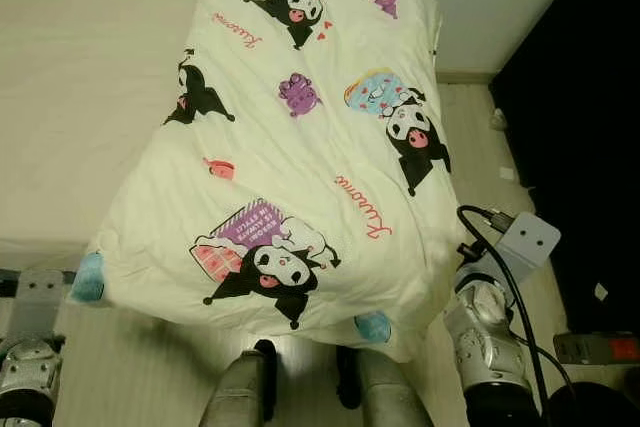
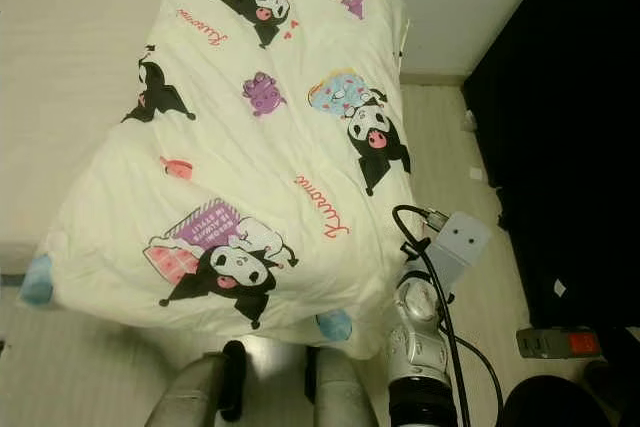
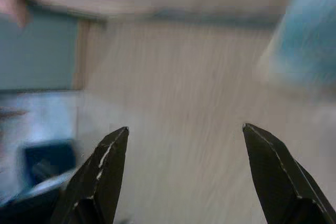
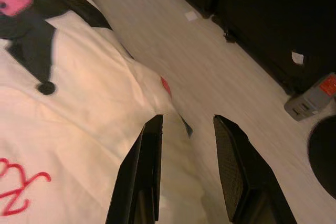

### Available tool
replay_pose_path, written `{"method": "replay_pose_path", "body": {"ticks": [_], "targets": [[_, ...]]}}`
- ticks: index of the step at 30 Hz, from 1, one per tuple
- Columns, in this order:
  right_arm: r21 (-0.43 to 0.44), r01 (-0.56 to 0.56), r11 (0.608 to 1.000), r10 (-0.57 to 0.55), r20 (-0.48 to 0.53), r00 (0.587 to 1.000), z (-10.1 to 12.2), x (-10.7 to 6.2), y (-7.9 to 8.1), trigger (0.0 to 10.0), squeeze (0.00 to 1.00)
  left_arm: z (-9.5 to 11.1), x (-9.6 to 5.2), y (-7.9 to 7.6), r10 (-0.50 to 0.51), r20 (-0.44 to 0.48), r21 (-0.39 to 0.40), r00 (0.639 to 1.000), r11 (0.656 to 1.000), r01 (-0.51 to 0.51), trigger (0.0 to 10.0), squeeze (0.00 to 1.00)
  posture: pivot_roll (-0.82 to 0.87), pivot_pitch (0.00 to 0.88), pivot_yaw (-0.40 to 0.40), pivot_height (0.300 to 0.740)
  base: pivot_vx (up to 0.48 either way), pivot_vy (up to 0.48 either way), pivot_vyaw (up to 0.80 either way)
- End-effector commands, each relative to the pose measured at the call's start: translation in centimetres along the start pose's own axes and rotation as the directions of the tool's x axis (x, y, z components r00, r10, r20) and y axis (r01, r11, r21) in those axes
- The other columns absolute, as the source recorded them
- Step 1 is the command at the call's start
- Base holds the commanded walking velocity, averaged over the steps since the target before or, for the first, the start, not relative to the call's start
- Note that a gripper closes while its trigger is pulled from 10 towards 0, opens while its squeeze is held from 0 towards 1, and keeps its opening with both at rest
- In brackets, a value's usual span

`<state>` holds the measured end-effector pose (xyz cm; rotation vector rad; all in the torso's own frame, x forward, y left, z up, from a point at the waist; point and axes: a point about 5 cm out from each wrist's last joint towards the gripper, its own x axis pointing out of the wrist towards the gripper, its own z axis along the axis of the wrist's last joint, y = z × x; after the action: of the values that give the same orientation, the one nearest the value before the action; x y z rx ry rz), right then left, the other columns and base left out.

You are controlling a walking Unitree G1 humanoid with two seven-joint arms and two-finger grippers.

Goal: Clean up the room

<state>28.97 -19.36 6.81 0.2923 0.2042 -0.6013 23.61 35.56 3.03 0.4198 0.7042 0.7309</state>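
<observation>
While the right arm hangs low by the near right corner of the blanket (image 1: 300, 147), the right hand (image 4: 186, 174) points down along that corner with its two black fingers (image 4: 144, 177) parted and nothing held between them; one finger lies over the cream cloth and the other over the pale wood floor (image 4: 231, 72) just beside it. The blanket's edge runs between the two fingers, and a small red mark shows on the cloth near them. Beyond the hand the floor reaches a dark cabinet (image 4: 273, 19), with a grey box bearing an orange label (image 4: 314, 98) lying on the floor near its foot.

The left hand (image 3: 181, 171) hangs over bare wood floor off the near left corner of the blanket, its fingers (image 3: 100, 177) spread wide and empty; this view is blurred, and a pale blue patch of cloth sits at one side of it.

The blanket is cream with black-and-white cartoon figures, purple and blue shapes and pink script. It lies spread over the bed (image 1: 70, 77), its near edge hanging down toward the floor in front of the robot's legs (image 1: 240, 392). A black cable (image 2: 440, 287) loops over the right arm (image 2: 418, 337) by a grey bracket.
</observation>
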Motion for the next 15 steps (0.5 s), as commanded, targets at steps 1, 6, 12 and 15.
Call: {"method": "replay_pose_path", "body": {"ticks": [1, 6, 12, 15], "targets": [[-0.009, -0.09, 0.996, 0.091, 0.026, 0.996, -0.1, -0.4, 1.1, 10.0, 0.0, 1.3, -1.0, -2.4, -0.138, 0.107, -0.073, 0.985, 0.987, 0.146, 10.0, 0.0, -0.03, 0.213, 0.031, 0.74, 0.0, 0.0, 0.0], [-0.073, -0.441, 0.895, 0.447, 0.12, 0.887, 1.2, -2.4, 5.3, 10.0, 0.0, 7.2, -5.5, -7.0, -0.424, 0.437, -0.025, 0.793, 0.876, 0.482, 10.0, 0.0, -0.03, 0.183, 0.022, 0.74, 0.0, 0.0, 0.0], [-0.143, -0.602, 0.785, 0.619, 0.141, 0.773, 1.3, -4.0, 7.2, 10.0, 0.0, 9.9, -8.8, -8.6, -0.506, 0.556, -0.001, 0.66, 0.793, 0.609, 10.0, 0.0, -0.03, 0.158, 0.015, 0.74, 0.0, 0.0, 0.0], [-0.132, -0.667, 0.733, 0.68, 0.144, 0.719, 1.2, -4.7, 8.0, 10.0, 0.0, 11.1, -10.9, -9.4, -0.529, 0.618, 0.023, 0.581, 0.752, 0.659, 10.0, 0.0, -0.02, 0.138, 0.016, 0.74, 0.0, 0.0, 0.0]]}}
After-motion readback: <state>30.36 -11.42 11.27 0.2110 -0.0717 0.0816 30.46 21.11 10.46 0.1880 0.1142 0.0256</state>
